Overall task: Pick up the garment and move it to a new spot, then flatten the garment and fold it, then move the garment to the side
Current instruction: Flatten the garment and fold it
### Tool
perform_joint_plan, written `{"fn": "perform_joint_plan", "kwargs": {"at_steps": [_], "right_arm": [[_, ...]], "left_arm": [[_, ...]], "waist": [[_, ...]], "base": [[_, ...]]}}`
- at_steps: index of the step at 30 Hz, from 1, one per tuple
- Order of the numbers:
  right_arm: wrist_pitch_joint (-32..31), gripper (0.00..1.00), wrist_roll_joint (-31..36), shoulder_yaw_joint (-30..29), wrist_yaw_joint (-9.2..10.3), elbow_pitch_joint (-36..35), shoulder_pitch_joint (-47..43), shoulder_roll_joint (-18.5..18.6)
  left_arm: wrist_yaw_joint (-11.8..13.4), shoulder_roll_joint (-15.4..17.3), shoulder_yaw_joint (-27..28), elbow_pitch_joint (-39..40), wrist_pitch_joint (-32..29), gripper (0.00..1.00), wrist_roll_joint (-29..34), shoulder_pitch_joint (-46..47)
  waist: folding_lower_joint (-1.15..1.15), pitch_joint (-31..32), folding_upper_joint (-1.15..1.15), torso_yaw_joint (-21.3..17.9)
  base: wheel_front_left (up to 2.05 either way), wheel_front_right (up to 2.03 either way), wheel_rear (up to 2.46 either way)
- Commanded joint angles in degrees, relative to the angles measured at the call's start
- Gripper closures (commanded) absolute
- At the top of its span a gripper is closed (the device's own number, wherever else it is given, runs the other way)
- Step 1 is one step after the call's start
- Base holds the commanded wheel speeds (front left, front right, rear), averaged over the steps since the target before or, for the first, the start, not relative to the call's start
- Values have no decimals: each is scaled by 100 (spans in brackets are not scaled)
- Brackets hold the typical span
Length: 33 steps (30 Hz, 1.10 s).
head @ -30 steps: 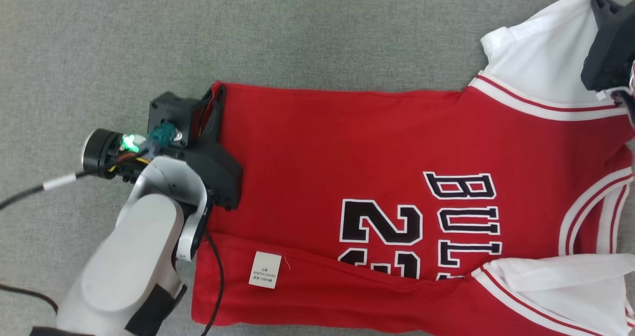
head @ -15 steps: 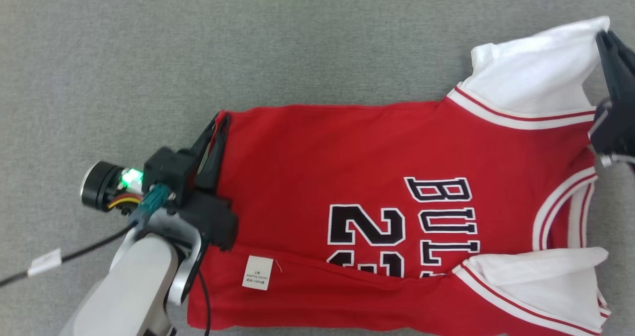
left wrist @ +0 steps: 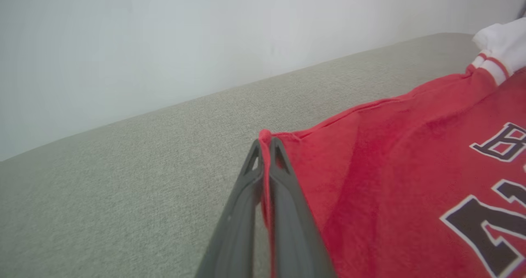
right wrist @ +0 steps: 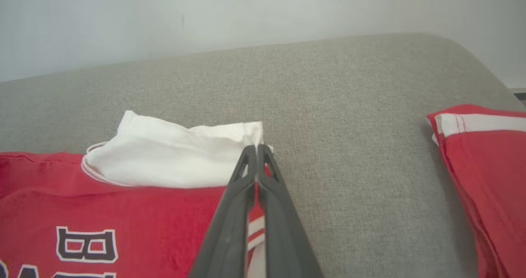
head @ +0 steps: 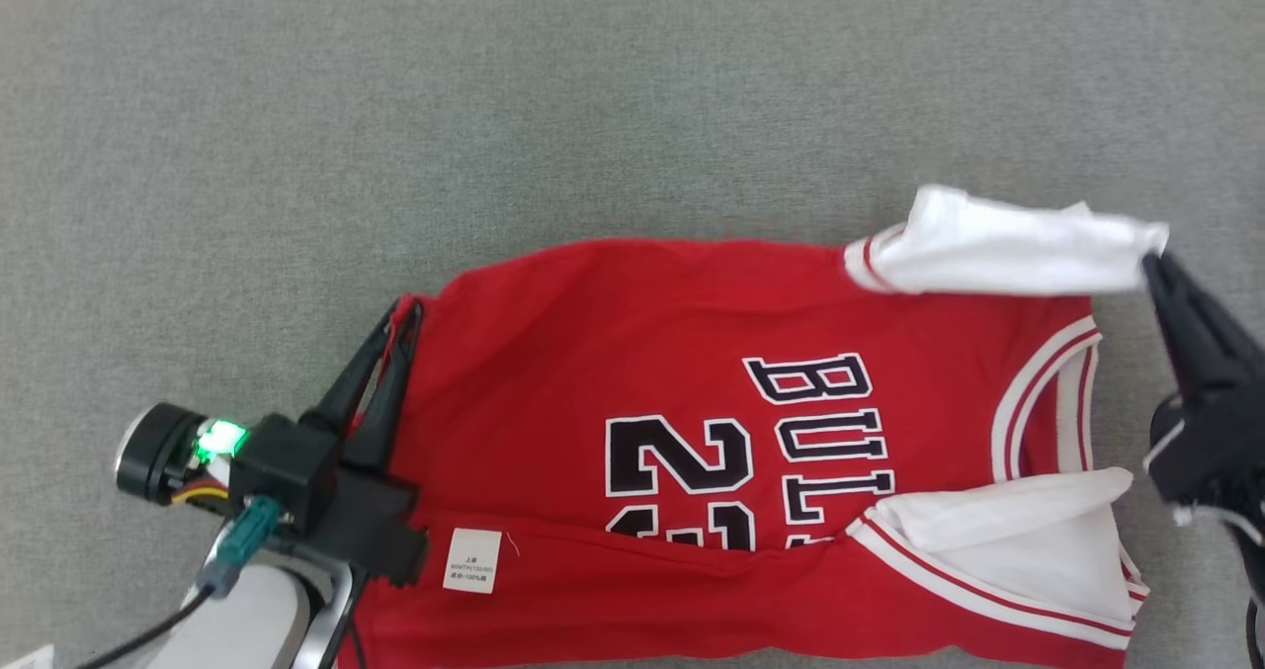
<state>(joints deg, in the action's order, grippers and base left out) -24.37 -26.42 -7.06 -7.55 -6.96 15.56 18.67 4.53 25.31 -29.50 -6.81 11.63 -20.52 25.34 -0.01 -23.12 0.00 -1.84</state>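
Observation:
The garment [head: 642, 353] is a red jersey with black lettering and white sleeves, lying across the grey surface. Its near long edge is folded over, showing a white label [head: 471, 560]. My left gripper [head: 400, 308] is shut on the far hem corner at the garment's left end, where red cloth sits pinched between the fingers [left wrist: 283, 196]. My right gripper [head: 1151, 259] is shut on the far white sleeve [head: 998, 254] at the right end. In the right wrist view that sleeve [right wrist: 172, 155] lies bunched over the red body, its corner caught at the gripper's tips [right wrist: 257, 148].
The grey fabric surface [head: 494, 106] stretches open beyond the garment, ending at a pale wall [left wrist: 164, 44]. A second folded red garment with a white stripe [right wrist: 481, 159] lies to the right of my right gripper. The surface's rounded corner is close behind it.
Both grippers have drawn toward me, pulling the garment's far edge along. The far white sleeve, spread out before, now lies folded onto the red body. The view itself has also shifted a little.

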Motion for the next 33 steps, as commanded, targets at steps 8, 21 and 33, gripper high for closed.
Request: {"fn": "perform_joint_plan", "kwargs": {"at_steps": [8, 21, 33], "right_arm": [[-702, 100, -381, -136, 16, -527, -887, -96], [-1931, 100, -759, -392, 16, -1316, -1888, -443], [-2668, 100, -859, -495, 16, -1630, -2384, -777]], "left_arm": [[36, 284, 14, -2, 199, 100, 30, -549], [169, 343, 6, -253, 273, 100, 39, -876], [355, 230, 143, -481, 337, 0, -78, -1164]], "waist": [[1, 213, 0, -95], [1, 445, 0, -181], [1, 563, 0, -183]], "base": [[0, 0, 0], [0, 0, 0], [0, 0, 0]]}}
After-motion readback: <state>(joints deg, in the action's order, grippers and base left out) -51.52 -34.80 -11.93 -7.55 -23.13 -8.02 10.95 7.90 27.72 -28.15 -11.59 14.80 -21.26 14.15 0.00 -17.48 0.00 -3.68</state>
